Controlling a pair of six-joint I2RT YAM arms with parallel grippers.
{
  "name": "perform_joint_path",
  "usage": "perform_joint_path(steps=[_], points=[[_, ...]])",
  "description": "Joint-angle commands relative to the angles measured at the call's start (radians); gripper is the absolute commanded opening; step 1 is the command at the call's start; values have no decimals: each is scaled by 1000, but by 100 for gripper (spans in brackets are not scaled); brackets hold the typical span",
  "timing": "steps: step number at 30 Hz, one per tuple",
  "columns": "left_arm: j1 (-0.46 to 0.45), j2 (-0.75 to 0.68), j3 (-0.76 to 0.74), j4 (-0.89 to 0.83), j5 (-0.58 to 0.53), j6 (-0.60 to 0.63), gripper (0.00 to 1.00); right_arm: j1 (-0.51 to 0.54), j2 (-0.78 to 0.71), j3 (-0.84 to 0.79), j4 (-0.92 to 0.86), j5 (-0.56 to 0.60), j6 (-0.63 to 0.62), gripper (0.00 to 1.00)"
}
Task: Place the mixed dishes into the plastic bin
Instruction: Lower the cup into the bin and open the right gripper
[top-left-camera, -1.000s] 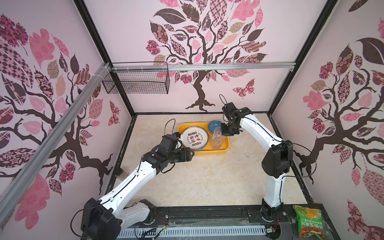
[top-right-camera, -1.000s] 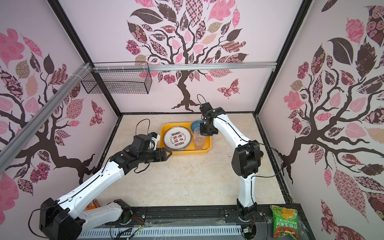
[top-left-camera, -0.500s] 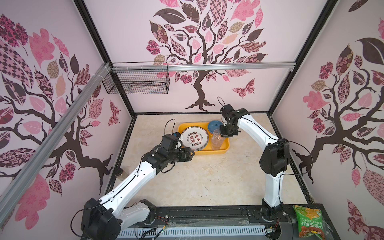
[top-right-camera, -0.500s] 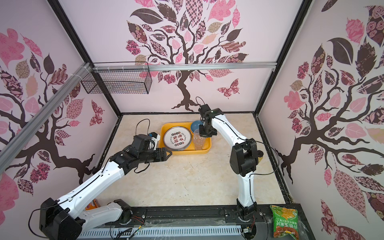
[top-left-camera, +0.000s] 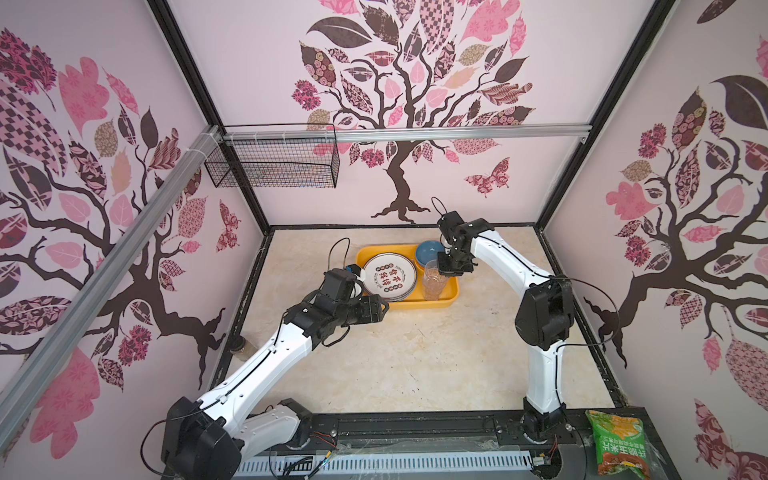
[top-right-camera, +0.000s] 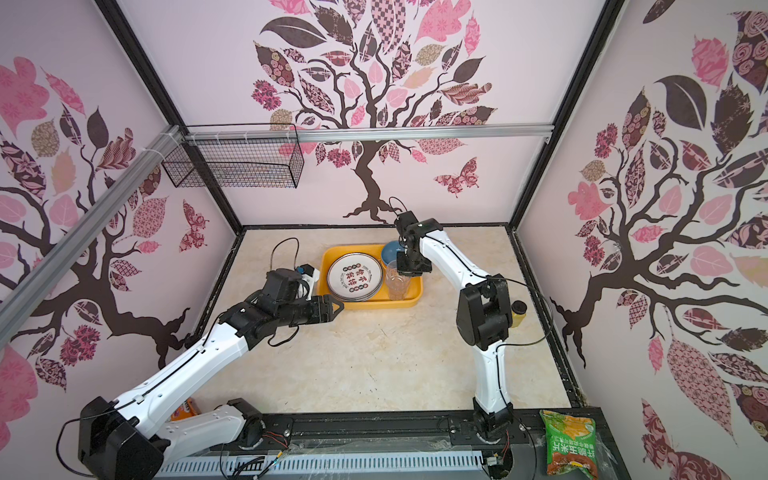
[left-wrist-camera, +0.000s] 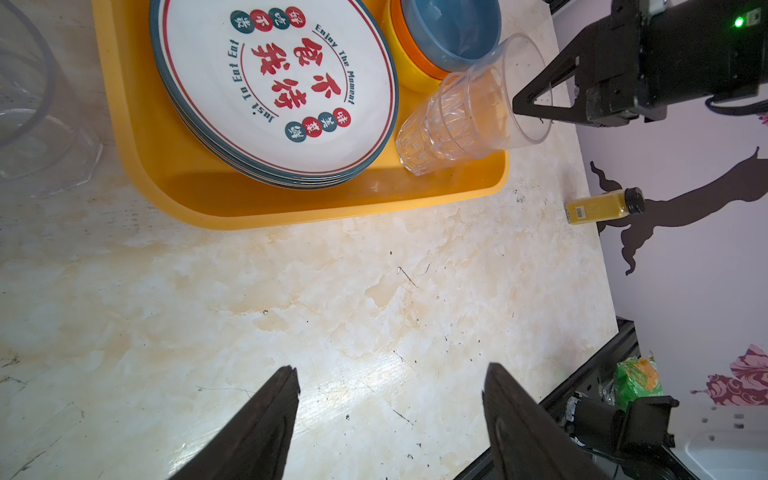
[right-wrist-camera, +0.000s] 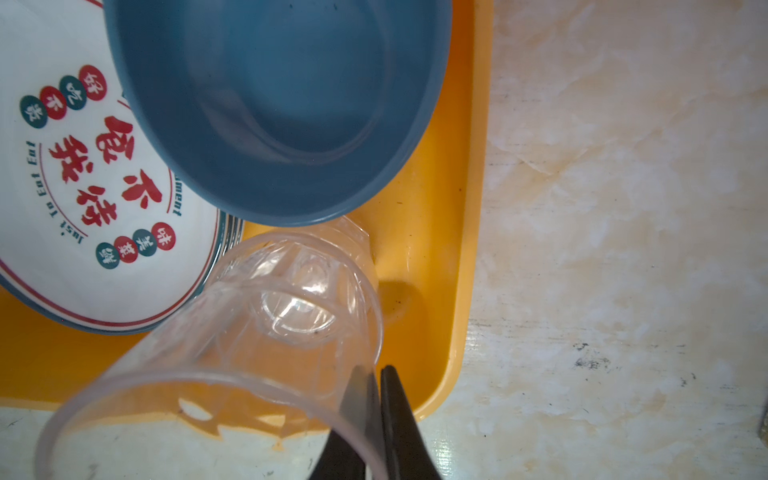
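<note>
Sitting near the table's (top-left-camera: 415, 365) back edge in both top views, the round-cornered yellow plastic bin (top-left-camera: 415, 306) holds smooth plates (top-left-camera: 388, 279), a blue bowl (top-left-camera: 430, 251) and a clear ribbed tumbler (top-left-camera: 432, 284) in its front right corner. In the left wrist view, the left gripper (left-wrist-camera: 390, 372) spreads its black fingers wide apart. In the right wrist view, the right gripper (right-wrist-camera: 376, 378) points down and pinches the tumbler's thin rim.

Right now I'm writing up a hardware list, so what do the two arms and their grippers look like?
Both the left arm and right arm have smooth white link shells with black joint housings and thin black cables looping off them. The left gripper and right gripper carry black, tapered, pointed fingers. A green light shows on the right wrist.
</note>
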Motion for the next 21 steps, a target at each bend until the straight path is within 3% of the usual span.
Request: perform_joint_path(steps=[1,10,21], points=[[6,-16,-23,21,-7,-3,73,10,35,17,1,9,12,15],[6,-25,-30,17,-13,-11,73,10,24,32,2,12,15,18],[22,-21,10,-44,-69,-20,73,9,-104,30,14,34,23,26]])
